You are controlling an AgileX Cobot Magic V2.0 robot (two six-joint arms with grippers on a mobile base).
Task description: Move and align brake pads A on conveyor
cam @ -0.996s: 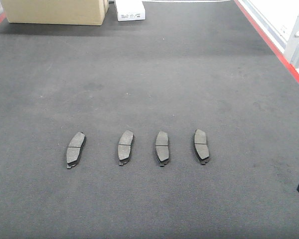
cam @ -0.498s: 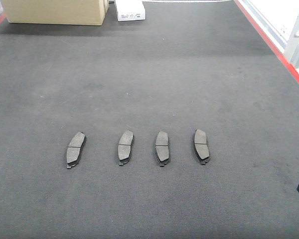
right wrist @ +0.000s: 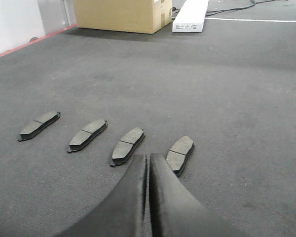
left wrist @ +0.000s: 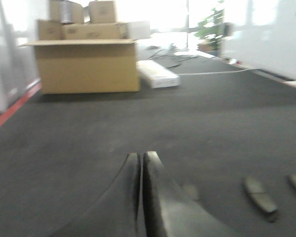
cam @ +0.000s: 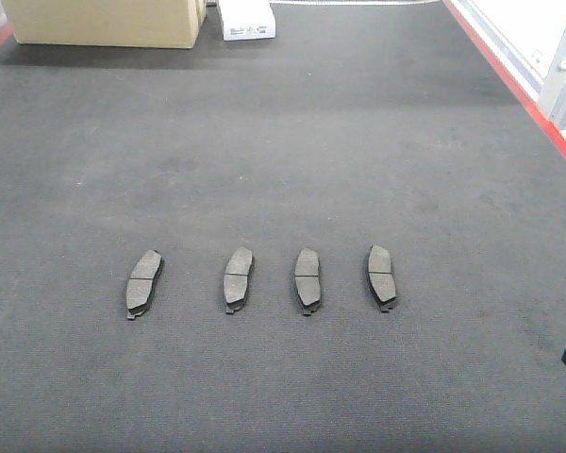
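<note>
On the conveyor (cam: 283, 142) four brake pads A (cam: 307, 276) sit in a row, long axes near-to-far, just beyond the right gripper (right wrist: 148, 160), both grippers' jaws clenched empty, left gripper (left wrist: 140, 160) farther off.

Looks like a factory or warehouse floor: a wide charcoal conveyor (cam: 292, 123) with a red strip (cam: 514, 90) along its edge, cardboard boxes (left wrist: 86, 64) stacked at the far end, a white carton (right wrist: 190, 15), and cables (left wrist: 170, 57) trailing behind.
</note>
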